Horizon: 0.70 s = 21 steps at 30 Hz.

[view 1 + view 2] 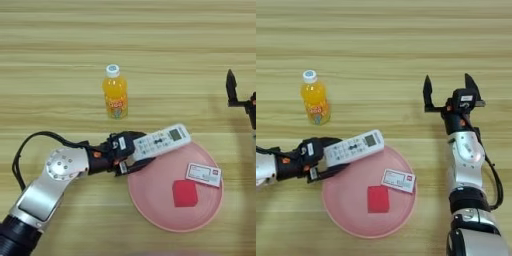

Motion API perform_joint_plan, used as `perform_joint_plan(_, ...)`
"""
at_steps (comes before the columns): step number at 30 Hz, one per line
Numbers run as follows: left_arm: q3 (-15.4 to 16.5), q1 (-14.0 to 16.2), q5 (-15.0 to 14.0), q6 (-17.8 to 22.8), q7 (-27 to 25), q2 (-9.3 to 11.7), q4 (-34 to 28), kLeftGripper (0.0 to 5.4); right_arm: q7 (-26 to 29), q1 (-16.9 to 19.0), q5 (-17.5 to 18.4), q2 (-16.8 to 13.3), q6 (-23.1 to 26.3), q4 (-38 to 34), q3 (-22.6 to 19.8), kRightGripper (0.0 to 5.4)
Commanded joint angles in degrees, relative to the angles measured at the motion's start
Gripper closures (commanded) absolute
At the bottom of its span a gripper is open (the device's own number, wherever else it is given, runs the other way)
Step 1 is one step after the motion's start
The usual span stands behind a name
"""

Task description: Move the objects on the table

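Left eye view. The left arm enters from the near left corner of the table (150,40), its silver forearm angled up and to the right, the wrist bent so the black fingers point along the near edge. The left gripper (131,152) is pinched on the left end of the white remote control (160,142), which lies tilted, its display end over the far rim of the pink plate (150,212). On the plate rest a red square block (184,193) and, just right of it, a small white card with a red mark (203,174). The orange-juice bottle (115,92) stands upright on the bare table, beyond the remote and apart from it. At the right edge only part of the right gripper (243,96) shows.

Right eye view. The right arm rises from the near right corner, forearm almost straight toward the far edge. The right gripper (451,91) has its two fingers spread wide, holding nothing, right of the plate and well apart from the bottle
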Motion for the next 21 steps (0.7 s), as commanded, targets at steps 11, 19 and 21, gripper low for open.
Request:
perform_joint_plan(11,-3.01,-4.00,3.09,-1.58,-2.08,0.09,5.01,2.56,-0.90,-0.63,-0.77,0.79,-0.16,-0.79,0.57,0.00)
perform_joint_plan(19,-2.57,-3.23,3.60,-5.25,-1.87,0.42,5.15,1.64,-1.27,-0.51,-0.99,0.94,-0.25,-0.86,0.81,0.00)
perform_joint_plan(21,-2.21,-2.66,2.57,-6.38,-2.48,0.54,4.16,1.44,-1.29,-0.43,-0.95,0.99,-0.22,-0.95,0.79,0.00)
